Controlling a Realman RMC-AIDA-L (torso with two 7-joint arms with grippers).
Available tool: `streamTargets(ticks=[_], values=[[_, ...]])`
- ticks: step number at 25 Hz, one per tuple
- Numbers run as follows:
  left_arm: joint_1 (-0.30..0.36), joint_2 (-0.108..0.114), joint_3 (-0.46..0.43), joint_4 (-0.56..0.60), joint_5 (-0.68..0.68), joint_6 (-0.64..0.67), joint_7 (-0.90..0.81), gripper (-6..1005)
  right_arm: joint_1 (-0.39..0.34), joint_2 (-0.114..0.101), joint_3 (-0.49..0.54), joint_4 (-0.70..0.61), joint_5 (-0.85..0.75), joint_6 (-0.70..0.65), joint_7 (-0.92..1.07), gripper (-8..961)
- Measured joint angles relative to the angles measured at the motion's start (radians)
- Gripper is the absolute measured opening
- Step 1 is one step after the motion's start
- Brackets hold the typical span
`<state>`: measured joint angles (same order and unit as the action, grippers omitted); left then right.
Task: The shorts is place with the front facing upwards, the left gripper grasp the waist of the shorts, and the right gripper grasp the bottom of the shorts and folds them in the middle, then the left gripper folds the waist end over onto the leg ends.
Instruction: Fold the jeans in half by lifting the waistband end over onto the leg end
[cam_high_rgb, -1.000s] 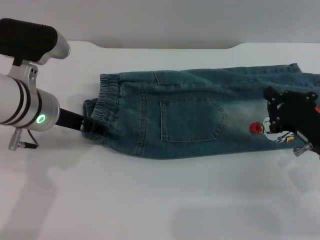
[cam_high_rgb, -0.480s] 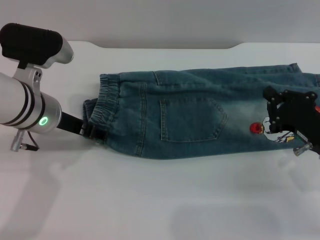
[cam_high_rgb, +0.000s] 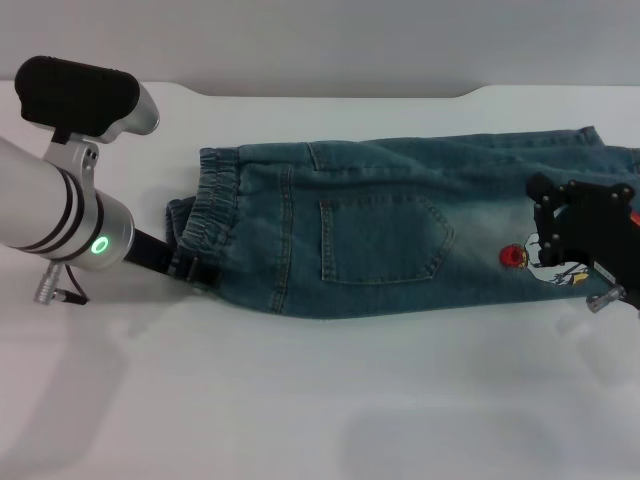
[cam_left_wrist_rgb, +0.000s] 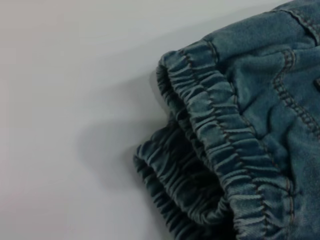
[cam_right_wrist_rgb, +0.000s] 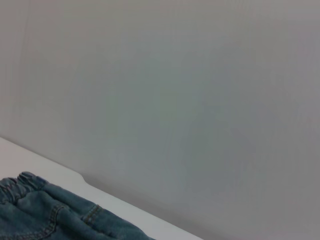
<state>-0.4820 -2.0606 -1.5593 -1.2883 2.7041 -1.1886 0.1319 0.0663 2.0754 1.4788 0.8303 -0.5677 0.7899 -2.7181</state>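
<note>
— Shorts (cam_high_rgb: 400, 235) look already folded down the middle to me: one long strip of denim lying flat on the white table (cam_high_rgb: 300, 400), a patch pocket (cam_high_rgb: 380, 240) on top, the red cartoon patch (cam_high_rgb: 513, 257) out toward the leg ends (cam_high_rgb: 590, 140).

— So the first fold is done?

— That's my reading. The second one isn't; the waist (cam_high_rgb: 205, 215) sits at the far left, well apart from the leg ends on the right.

— And the left gripper (cam_high_rgb: 190, 268)?

— Low at the near corner of the waist, its black prongs right against the gathered band. Open, I'd say, not gripping it, though the fingers are partly hidden by cloth. Its wrist camera shows the puckered band (cam_left_wrist_rgb: 220, 150) doubled, two layers stacked.

— The right one?

— The right gripper (cam_high_rgb: 585, 240) hangs over the leg end beside the cartoon patch. I can't tell whether it holds anything.

— What's left, then?

— Carrying the waist across onto the leg ends.
</note>
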Motion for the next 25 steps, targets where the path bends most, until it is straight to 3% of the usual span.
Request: streamTargets(ticks=[19, 25], values=[[-0.025, -0.003, 0.003, 0.040, -0.010, 0.011, 0.000, 847, 0.000, -0.001, 0.001, 0.003, 0.000, 0.000, 0.000, -1], [-0.031, -0.003, 0.006, 0.052, -0.012, 0.009, 0.000, 794, -0.002, -0.002, 0.002, 0.004, 0.000, 0.000, 0.000, -1]])
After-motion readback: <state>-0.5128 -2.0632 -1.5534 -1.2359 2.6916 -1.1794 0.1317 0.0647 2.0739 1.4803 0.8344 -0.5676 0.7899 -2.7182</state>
